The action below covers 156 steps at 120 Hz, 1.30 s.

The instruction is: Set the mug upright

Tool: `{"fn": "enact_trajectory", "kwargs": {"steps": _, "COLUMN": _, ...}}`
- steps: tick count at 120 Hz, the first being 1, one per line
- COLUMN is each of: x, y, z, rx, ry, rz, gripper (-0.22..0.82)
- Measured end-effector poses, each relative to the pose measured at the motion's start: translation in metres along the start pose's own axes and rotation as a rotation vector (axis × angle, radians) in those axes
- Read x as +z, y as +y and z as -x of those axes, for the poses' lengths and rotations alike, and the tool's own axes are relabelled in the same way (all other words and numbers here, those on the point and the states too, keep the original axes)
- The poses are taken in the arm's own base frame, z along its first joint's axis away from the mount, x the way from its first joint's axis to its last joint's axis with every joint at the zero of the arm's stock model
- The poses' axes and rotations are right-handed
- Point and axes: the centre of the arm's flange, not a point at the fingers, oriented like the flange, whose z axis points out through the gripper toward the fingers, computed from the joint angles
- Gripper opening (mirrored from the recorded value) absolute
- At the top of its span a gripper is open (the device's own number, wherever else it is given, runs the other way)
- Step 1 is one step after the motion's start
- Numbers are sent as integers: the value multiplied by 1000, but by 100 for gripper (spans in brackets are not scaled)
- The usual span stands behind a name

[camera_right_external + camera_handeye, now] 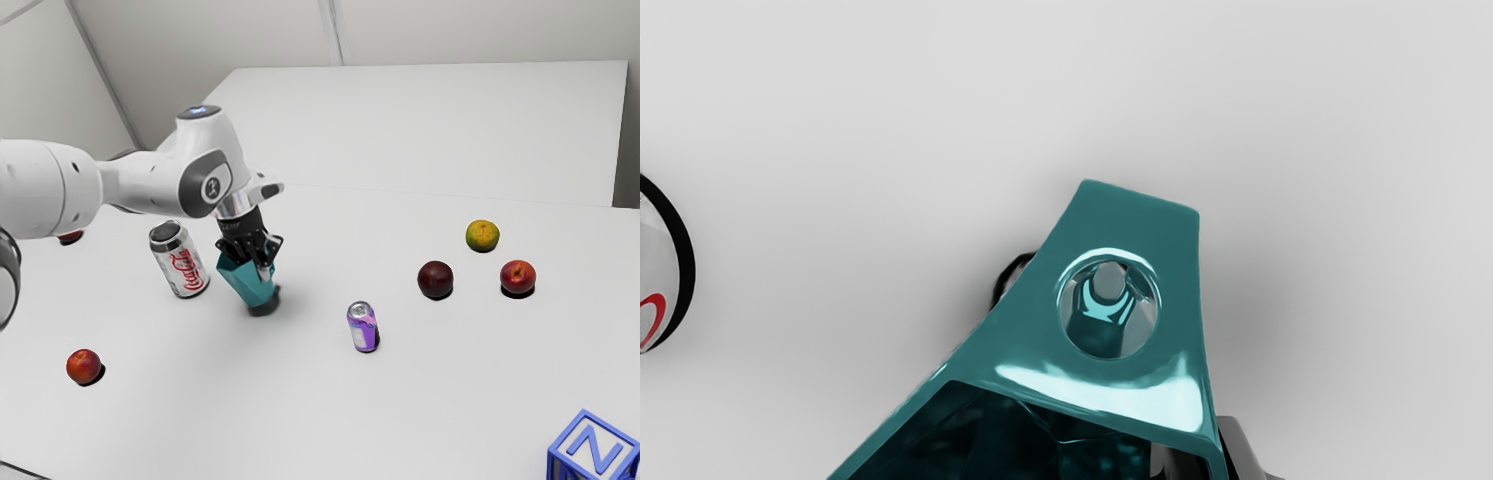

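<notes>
- A red fruit [84, 366] sits well apart from the tool, on the exterior view's left.
- The Coke can [180, 262] stands near the tool, on that same side.
- The mug [248, 285] is just under the tool, tipped, with its mouth leaning toward the Coke can. I can't tell if its low end touches the desk [220, 400].
- The tool [258, 262] looks pinched shut on the mug's side wall, with just that thin wall in its grip.
- The mug seems light and stiff. It is shiny, so it may slip, and a bump could chip it. The wall by the rim is a good place to hold; the handle [1136, 223] could work too. It should be tipped straight slowly.
- The purple can [363, 326] is past the tool, on the exterior view's right.
- A dark fruit [435, 280] is farther off that way.
- The block [595, 450] is farthest from the tool.
</notes>
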Motion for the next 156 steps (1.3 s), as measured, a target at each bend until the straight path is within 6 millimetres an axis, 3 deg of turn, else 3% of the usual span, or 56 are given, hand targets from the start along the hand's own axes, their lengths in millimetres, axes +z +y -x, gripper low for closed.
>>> {"fn": "enact_trajectory", "kwargs": {"steps": 36, "x": 14, "y": 0, "z": -4, "rx": -8, "ry": -1, "rz": -16, "gripper": -17}}
{"fn": "enact_trajectory", "kwargs": {"steps": 60, "x": 9, "y": 12, "z": -2, "rx": 8, "ry": 3, "rz": -3, "gripper": 24}}
{"fn": "enact_trajectory", "kwargs": {"steps": 75, "x": -3, "y": 13, "z": -1, "rx": 11, "ry": 21, "rz": 3, "gripper": 40}}
{"fn": "enact_trajectory", "kwargs": {"steps": 94, "x": -22, "y": 16, "z": 3, "rx": 22, "ry": 46, "rz": 9, "gripper": 51}}
{"fn": "enact_trajectory", "kwargs": {"steps": 136, "x": -75, "y": 29, "z": 8, "rx": 69, "ry": 103, "rz": 1, "gripper": 59}}
{"fn": "enact_trajectory", "kwargs": {"steps": 156, "x": -112, "y": 31, "z": 4, "rx": 107, "ry": 157, "rz": -27, "gripper": 60}}
